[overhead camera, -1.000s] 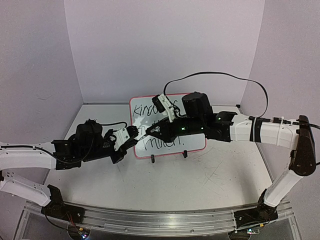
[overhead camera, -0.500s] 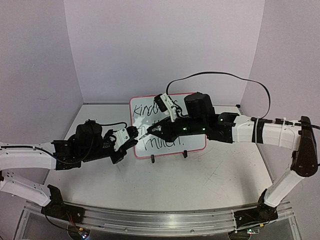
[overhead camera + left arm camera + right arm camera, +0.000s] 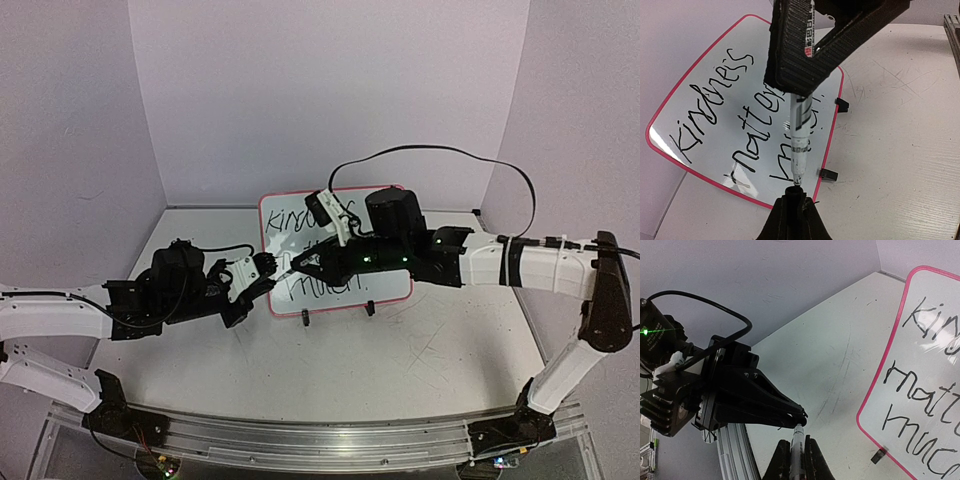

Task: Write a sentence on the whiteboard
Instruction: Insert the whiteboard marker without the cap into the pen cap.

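The whiteboard [image 3: 390, 285] stands on two black clip feet at the back centre. The sentence [image 3: 318, 285] reads "Kindness matters much" in three black lines, clearest in the left wrist view [image 3: 735, 115] on the whiteboard [image 3: 755, 40]. In front of the board my right gripper [image 3: 300, 265] is shut on a white marker [image 3: 800, 145]. My left gripper [image 3: 272, 268] is shut on the black cap [image 3: 794, 192]. The marker's tip sits at the cap's mouth. In the right wrist view the marker [image 3: 799, 452] points at the left gripper [image 3: 802, 416], with the whiteboard [image 3: 920, 390] to the right.
The board's clip feet [image 3: 829, 175] rest on the scratched grey tabletop [image 3: 400, 370]. A black cable [image 3: 430, 150] arcs above the right arm. Walls close the table at the back and sides. An aluminium rail [image 3: 320, 440] runs along the near edge.
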You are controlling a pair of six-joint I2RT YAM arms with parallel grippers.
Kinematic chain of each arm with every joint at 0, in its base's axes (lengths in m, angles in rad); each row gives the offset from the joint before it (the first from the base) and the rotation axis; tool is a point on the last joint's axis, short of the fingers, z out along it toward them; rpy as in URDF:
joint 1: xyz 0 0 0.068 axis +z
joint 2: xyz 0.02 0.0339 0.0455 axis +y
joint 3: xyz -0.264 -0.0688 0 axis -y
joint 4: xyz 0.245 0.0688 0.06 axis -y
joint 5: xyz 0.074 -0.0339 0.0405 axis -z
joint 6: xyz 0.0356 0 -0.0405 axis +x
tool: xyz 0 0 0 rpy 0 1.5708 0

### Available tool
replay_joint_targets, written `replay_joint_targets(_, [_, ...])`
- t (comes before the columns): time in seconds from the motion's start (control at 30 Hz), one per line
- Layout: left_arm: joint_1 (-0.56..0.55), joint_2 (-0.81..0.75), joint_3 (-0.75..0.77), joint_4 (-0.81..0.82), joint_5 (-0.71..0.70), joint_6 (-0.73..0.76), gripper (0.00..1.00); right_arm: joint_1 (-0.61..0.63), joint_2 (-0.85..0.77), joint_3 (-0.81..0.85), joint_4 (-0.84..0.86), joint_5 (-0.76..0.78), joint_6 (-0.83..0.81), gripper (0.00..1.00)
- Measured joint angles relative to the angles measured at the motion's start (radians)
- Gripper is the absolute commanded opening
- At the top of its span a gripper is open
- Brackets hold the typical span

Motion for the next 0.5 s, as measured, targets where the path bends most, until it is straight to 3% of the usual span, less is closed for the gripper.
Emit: replay_joint_targets(0.5, [-0.001, 0.0, 0.0, -0.001, 0.011, 0.007, 0.0, -0.001, 0.049, 0.022, 0.006, -0.039, 0.01, 0.0])
